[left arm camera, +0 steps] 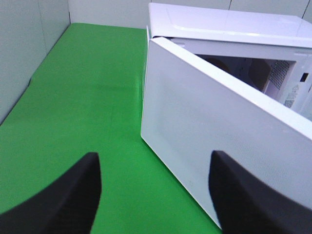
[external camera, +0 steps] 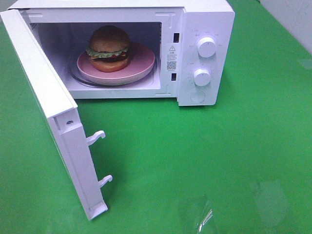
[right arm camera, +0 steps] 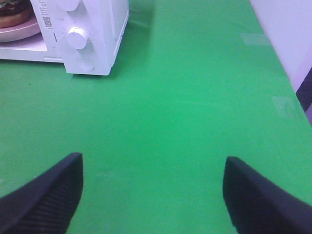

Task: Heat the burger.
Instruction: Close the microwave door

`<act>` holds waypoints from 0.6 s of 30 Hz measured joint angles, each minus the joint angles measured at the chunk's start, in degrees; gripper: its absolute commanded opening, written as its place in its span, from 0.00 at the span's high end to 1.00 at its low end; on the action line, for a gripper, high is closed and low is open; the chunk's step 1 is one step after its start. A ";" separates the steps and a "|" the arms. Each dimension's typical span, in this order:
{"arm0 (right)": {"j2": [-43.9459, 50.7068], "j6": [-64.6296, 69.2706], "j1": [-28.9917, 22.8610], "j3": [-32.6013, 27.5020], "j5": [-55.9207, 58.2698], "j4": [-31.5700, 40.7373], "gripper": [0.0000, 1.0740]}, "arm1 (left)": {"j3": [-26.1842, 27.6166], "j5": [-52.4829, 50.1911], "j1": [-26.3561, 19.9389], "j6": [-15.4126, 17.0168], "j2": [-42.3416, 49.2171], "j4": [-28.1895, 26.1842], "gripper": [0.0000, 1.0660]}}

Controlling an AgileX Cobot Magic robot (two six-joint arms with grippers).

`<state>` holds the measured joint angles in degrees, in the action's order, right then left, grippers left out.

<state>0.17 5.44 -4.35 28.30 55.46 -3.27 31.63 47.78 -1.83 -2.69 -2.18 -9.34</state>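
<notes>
Facing the outer side of the open door [left arm camera: 219,136], our left gripper [left arm camera: 153,163], open and empty, is nearer than our right gripper [right arm camera: 153,165], also open. We see the burger [external camera: 108,48] on the plate [external camera: 142,67] inside the microwave [external camera: 207,24].

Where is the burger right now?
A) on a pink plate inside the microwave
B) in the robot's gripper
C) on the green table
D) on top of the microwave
A: the burger sits on the plate inside the microwave, and the door stands open.
</notes>
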 measured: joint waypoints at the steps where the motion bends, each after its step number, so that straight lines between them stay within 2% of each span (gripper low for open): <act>1: 0.00 0.00 0.00 0.00 0.00 0.00 0.29 | 0.00 0.00 0.00 0.00 0.00 0.00 0.55; 2: 0.00 0.00 0.00 0.00 0.00 0.00 0.29 | 0.00 -1.38 0.00 0.00 -0.74 0.00 0.67; 3: 0.00 0.00 0.00 0.00 0.00 0.00 0.29 | 0.00 -1.38 0.00 0.00 -0.74 0.00 0.67; 4: 0.00 0.00 0.00 0.00 0.00 0.00 0.29 | 0.00 -3.95 0.00 0.00 -2.98 0.00 0.78; 5: 0.00 0.00 0.00 0.00 0.00 0.00 0.29 | 0.00 -3.95 0.00 0.00 -2.98 0.00 0.78; 7: 0.00 0.00 0.00 0.00 0.00 0.00 0.29 | 0.00 -8.48 0.00 0.00 -8.54 0.00 1.00; 12: 0.00 0.00 0.00 0.00 0.00 0.00 0.29 | -0.23 -13.29 0.00 0.00 -13.75 0.00 1.00; 13: 0.00 0.00 0.00 0.00 0.00 0.00 0.29 | -1.20 -18.11 0.00 0.00 -16.04 0.00 1.00; 16: 0.00 0.00 0.00 0.00 0.00 0.00 0.29 | -1.95 -20.28 0.00 0.00 -16.84 0.00 1.00; 17: 0.00 0.00 0.00 0.00 0.00 0.00 0.29 | -4.13 -26.24 0.00 0.00 -18.56 0.00 1.00; 18: 0.00 0.00 0.00 0.00 0.00 0.00 0.29 | -4.13 -26.24 0.00 0.00 -18.56 0.00 1.00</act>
<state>0.17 5.44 -4.35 28.30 55.46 -3.27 27.50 21.54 -1.83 -2.69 -20.74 -9.34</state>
